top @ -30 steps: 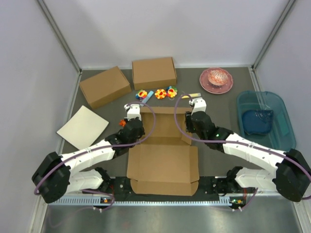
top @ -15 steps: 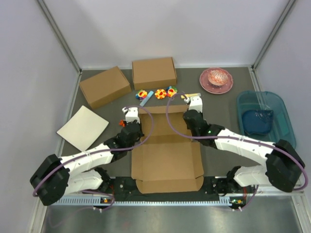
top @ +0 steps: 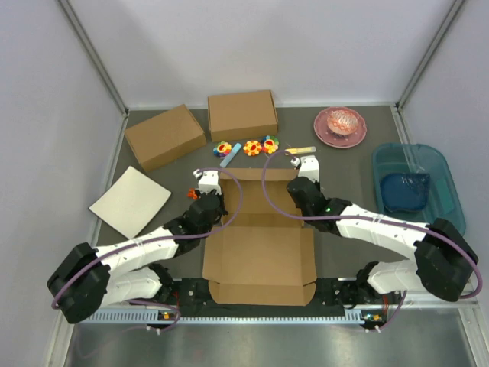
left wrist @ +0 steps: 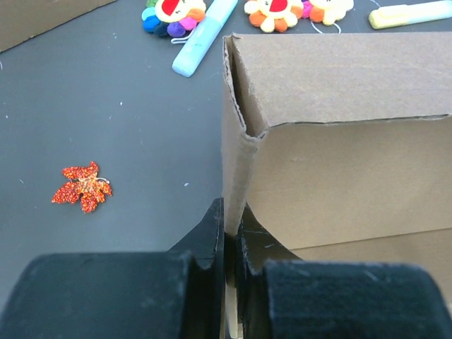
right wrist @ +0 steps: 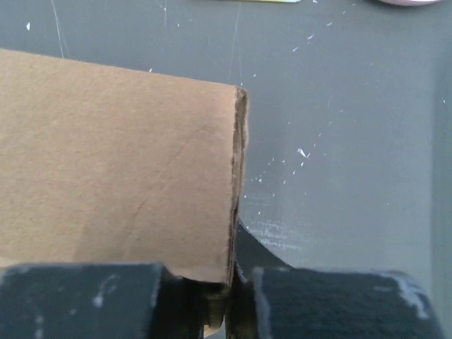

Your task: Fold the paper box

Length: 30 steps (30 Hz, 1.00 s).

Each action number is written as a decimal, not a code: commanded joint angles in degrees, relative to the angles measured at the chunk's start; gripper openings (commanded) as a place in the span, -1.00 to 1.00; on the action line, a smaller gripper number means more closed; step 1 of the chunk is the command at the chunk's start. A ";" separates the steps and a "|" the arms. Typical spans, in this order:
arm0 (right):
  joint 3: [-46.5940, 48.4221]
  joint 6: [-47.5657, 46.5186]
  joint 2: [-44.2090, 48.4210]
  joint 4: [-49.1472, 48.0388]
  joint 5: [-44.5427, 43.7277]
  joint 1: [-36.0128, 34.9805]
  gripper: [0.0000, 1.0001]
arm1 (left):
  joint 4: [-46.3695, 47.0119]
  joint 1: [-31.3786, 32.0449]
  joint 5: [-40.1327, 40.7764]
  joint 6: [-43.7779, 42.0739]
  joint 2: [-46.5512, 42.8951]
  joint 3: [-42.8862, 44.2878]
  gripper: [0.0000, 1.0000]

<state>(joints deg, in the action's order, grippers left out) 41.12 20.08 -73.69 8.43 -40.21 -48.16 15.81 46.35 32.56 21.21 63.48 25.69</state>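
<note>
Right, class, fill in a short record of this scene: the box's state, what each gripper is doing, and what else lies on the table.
paper box: part-folded; far end raised into upright walls, near panel lying flat
left gripper: shut on the box's left upright edge
right gripper: shut on the box's right upright edge
far side: formed cardboard boxes, flower toys, pink plate
left side: off-white board, red leaf
right side: teal tray

This is a robotics laboratory cell, not a home. Plain pale wall panels [top: 252,46] set in metal frame bars [top: 95,61] enclose a dark grey table [top: 359,172]. A slotted cable duct [top: 114,315] runs along its near edge, where the left arm [top: 137,252] and the right arm [top: 382,229] are bolted.
</note>
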 commanded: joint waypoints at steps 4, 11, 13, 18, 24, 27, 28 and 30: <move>-3.05 -1.96 0.38 -3.75 -5.66 -0.61 -1.00 | 17.92 0.23 0.67 -1.96 -0.29 -2.84 -1.00; -8.16 -11.10 2.94 -24.66 -10.85 -0.71 -1.00 | 39.71 0.23 3.73 -8.02 5.41 -6.53 -0.96; -10.00 -14.61 2.68 -32.92 -11.47 -0.71 -1.00 | 45.69 0.15 5.67 -8.55 7.00 -6.71 -0.94; -11.86 -22.25 -1.62 -46.56 -12.00 -0.71 -1.00 | 51.51 0.15 8.58 -11.89 11.48 -4.34 -0.97; -12.91 -24.38 -8.73 -57.46 -13.32 -0.71 -1.00 | 42.11 -0.12 7.35 -9.26 15.44 0.85 -1.00; -14.14 -21.67 -10.24 -57.47 -13.85 -0.71 -1.00 | 45.87 -0.12 7.70 -8.29 18.42 -0.72 -1.00; -14.58 -20.87 -10.59 -56.77 -14.28 -0.71 -1.00 | 47.63 -0.12 7.61 -8.38 19.30 -1.43 -1.00; -15.19 -18.16 -10.86 -54.84 -14.46 -0.71 -1.00 | 52.82 -0.12 7.43 -8.56 21.85 -3.28 -1.00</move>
<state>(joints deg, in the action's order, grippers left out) 27.64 -0.12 -83.18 -46.63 -53.01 -48.64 55.35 45.91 40.49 10.48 82.59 23.53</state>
